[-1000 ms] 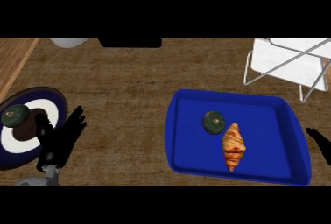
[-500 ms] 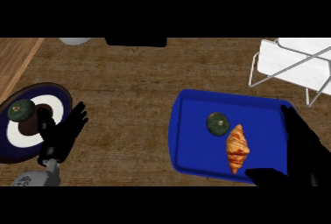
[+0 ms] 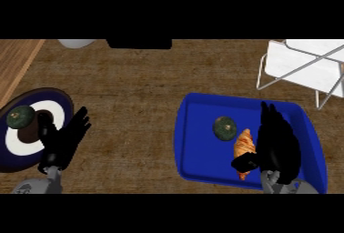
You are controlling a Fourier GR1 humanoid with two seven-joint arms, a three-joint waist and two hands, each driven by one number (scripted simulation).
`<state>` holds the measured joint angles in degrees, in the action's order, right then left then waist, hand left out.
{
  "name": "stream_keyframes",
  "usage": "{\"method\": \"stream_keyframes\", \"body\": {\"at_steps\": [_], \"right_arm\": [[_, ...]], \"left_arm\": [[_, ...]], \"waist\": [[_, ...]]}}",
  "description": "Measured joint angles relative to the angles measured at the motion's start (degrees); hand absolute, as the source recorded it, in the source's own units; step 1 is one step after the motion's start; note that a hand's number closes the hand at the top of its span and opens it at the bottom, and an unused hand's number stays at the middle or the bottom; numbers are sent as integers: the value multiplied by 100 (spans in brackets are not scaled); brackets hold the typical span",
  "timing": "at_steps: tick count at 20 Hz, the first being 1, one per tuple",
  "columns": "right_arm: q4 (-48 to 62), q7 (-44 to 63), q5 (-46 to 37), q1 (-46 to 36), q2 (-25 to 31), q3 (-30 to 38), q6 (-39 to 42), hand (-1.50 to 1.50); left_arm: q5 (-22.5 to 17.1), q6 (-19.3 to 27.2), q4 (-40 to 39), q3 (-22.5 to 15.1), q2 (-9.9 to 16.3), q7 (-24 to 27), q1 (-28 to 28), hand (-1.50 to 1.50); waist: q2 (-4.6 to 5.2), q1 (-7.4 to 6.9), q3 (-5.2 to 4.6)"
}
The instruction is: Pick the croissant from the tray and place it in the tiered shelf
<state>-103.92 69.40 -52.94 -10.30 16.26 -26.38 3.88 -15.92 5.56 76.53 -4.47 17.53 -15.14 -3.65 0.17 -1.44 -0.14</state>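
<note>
one croissant on blue tray, right hand beside it, thumb touching.

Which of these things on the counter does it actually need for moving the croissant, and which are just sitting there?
Needed for the job:
croissant
blue tray
white tiered shelf
right hand, over the tray beside the croissant

Just lying about:
dark green round item on the tray
plate with another green item
left hand, resting open
</note>
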Motion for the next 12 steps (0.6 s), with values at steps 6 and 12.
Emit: {"method": "stream_keyframes", "body": {"at_steps": [6, 12], "right_arm": [[688, 47, -555, -148, -675, 82, 243, -150], [1206, 34, -1330, -59, -1197, 134, 232, -150]], "left_arm": [[20, 19, 59, 20, -35, -4, 95, 0], [48, 19, -16, 84, -64, -15, 39, 0]], "waist": [[-14, 56, 5], [-17, 115, 8]]}}
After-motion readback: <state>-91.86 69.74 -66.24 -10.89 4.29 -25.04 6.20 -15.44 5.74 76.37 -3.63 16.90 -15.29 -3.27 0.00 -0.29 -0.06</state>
